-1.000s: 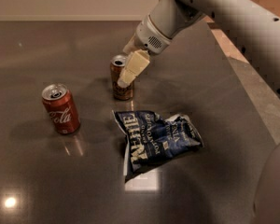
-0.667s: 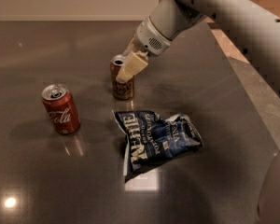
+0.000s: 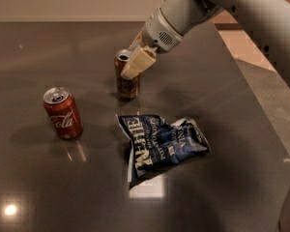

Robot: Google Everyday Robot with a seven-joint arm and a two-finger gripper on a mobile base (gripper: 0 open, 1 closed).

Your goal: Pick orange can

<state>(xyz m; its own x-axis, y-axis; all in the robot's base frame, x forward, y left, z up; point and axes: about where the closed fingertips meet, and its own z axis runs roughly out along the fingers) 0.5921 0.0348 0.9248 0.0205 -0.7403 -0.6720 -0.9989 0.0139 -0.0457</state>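
At cylindrical orange can [image 3: 128, 86], blocky cream tool [image 3: 132, 67].

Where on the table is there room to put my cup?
Lots of bare table in front of the red can, left of the chip bag. More at the back left, behind the red can. It is crowded in the middle, where the end effector is at the orange can, just behind the bag.

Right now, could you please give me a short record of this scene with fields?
target: orange can, upright just off the table
claw: claw at the orange can's top, arm reaching in from the upper right
red can: red can, upright, left of the target, apart
chip bag: chip bag, blue, lying in front of the target
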